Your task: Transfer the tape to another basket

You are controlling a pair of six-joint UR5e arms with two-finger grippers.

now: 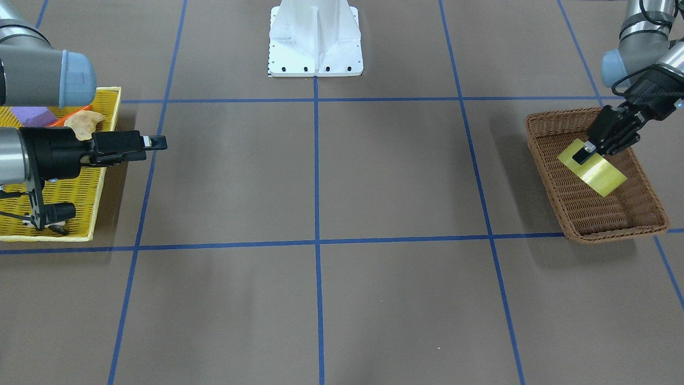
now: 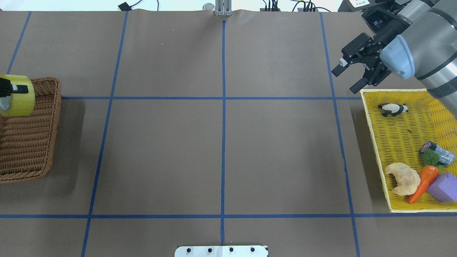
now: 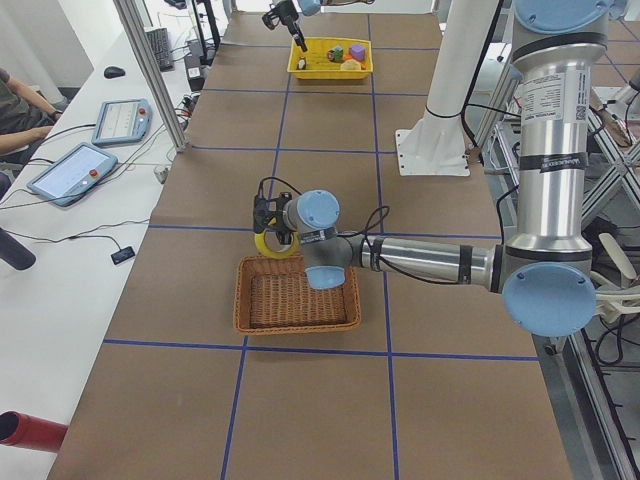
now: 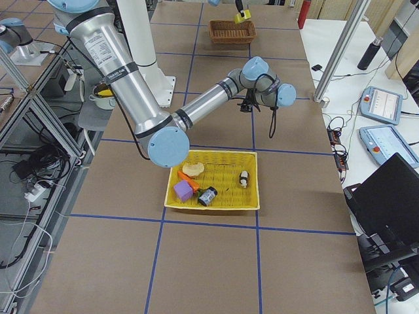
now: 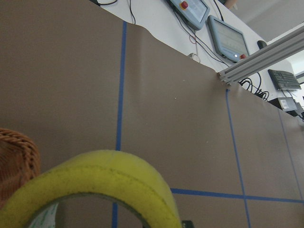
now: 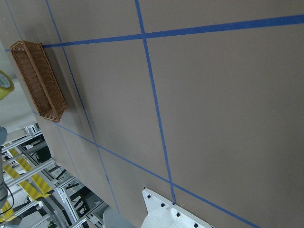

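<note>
Two baskets sit at opposite ends of the table. At the left end, the left gripper (image 1: 587, 151) is clamped on the wall of the tape (image 1: 598, 174), one finger through the core. It holds the roll in the air above the wicker basket (image 2: 32, 150). The views agree that the roll hangs over the floor, not the far rim. Dropped from this height, the roll could land on edge, bounce and run up the sloping side and out. Released over the rim, it would probably tip onto the table. At the right end, the right gripper (image 2: 344, 80) hovers with jaws wide apart, holding nothing, beside the yellow basket (image 2: 403, 135). That basket holds a panda figure (image 2: 392, 109), bottle (image 2: 437, 151), croissant (image 2: 403, 178), carrot (image 2: 425, 180) and purple block (image 2: 444, 187), all well apart from the drop and no obstacle to it.
</note>
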